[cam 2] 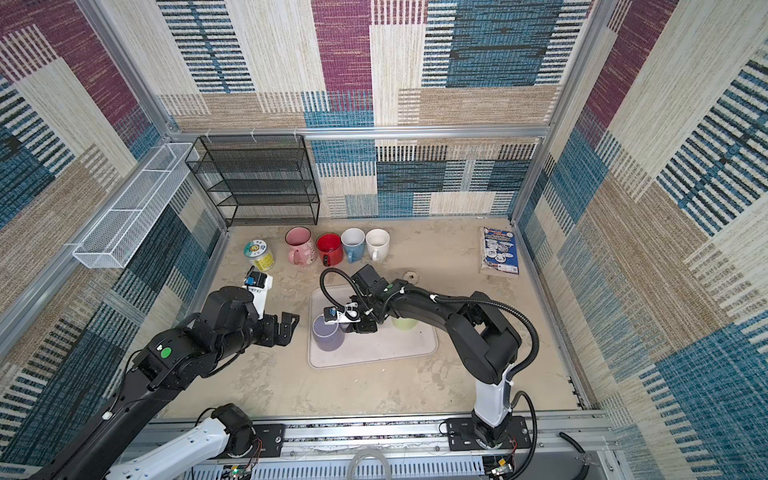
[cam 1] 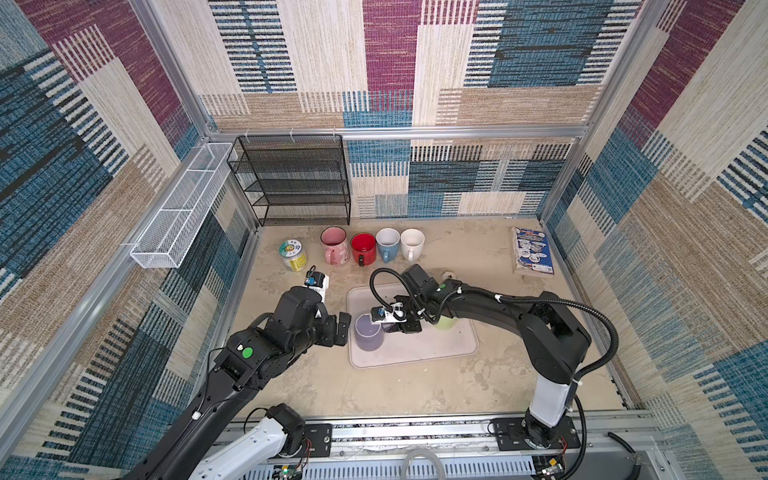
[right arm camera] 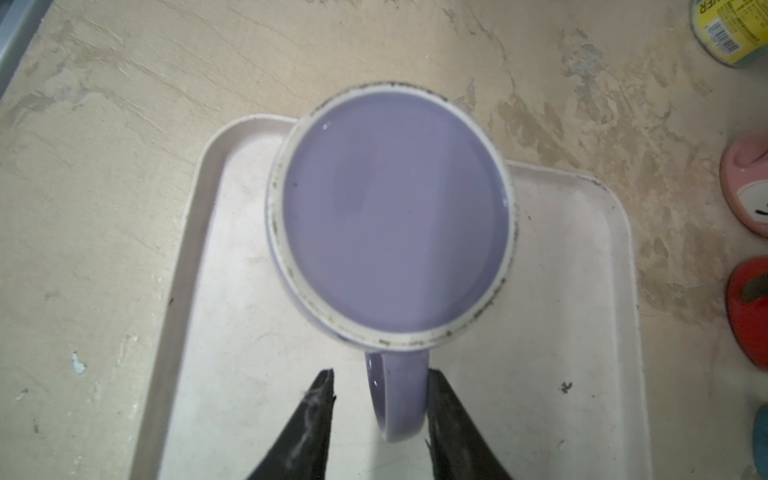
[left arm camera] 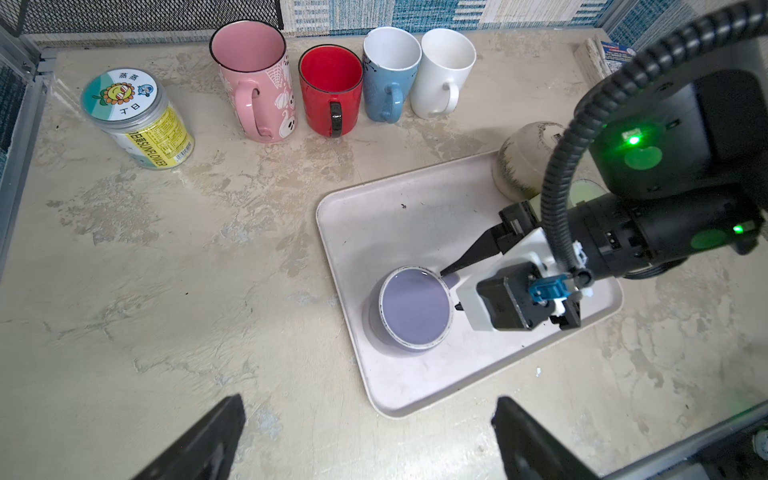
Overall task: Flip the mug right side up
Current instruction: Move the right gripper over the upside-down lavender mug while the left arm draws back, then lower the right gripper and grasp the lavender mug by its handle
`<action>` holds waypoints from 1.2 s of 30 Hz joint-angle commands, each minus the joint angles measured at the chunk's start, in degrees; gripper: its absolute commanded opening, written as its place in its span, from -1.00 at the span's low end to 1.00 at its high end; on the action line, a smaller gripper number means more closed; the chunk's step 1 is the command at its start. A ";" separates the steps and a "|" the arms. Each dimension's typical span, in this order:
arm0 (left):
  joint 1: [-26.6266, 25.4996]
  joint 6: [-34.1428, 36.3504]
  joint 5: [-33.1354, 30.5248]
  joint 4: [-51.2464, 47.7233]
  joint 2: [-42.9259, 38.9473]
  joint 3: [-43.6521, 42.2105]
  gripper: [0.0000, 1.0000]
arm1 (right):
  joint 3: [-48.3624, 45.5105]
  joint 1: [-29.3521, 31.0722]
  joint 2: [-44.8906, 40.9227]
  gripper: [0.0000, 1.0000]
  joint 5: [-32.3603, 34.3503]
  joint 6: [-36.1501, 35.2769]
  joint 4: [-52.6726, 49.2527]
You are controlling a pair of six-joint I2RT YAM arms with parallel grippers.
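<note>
A lavender mug (cam 1: 368,332) (cam 2: 327,332) (left arm camera: 415,307) (right arm camera: 390,208) stands upside down, base up, at the left end of a pale tray (cam 1: 436,349) (cam 2: 395,349) (left arm camera: 395,216) (right arm camera: 582,291). Its handle (right arm camera: 399,399) points at my right gripper (right arm camera: 380,376) (cam 1: 392,326) (cam 2: 347,326). The jaws straddle the handle: one finger (right arm camera: 449,415) touches it, and a gap shows between it and the other finger. My left gripper (cam 1: 343,328) (cam 2: 289,328) (left arm camera: 370,405) hovers wide open and empty just left of the tray, near the mug.
A light green cup (cam 1: 445,323) sits on the tray under the right arm. Pink (cam 1: 334,245), red (cam 1: 363,248), blue (cam 1: 387,244) and white (cam 1: 412,244) mugs stand upright in a back row beside a can (cam 1: 293,255). A black mesh rack (cam 1: 291,178) stands behind.
</note>
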 commanded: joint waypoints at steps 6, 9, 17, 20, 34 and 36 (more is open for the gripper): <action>0.56 1.38 0.91 1.11 -0.40 -0.13 0.98 | 2.58 1.28 2.09 -0.20 2.11 4.29 -1.55; 0.74 1.35 1.21 1.08 -0.46 -0.29 0.97 | 3.70 1.73 3.19 -0.22 2.90 5.25 -2.30; 1.23 1.53 1.56 1.23 -0.49 -0.31 0.97 | 3.68 2.50 3.41 -0.52 3.66 6.29 -1.96; 1.41 1.45 1.54 1.25 -0.46 -0.40 0.97 | 3.77 2.79 3.14 -0.62 3.79 6.69 -2.03; 2.07 -0.06 3.22 1.88 0.65 -0.55 0.98 | 1.74 2.88 2.61 -1.00 13.53 27.27 2.92; 2.11 -0.53 3.13 1.90 0.94 -0.53 0.97 | 0.33 2.88 1.49 -1.00 16.55 30.45 4.56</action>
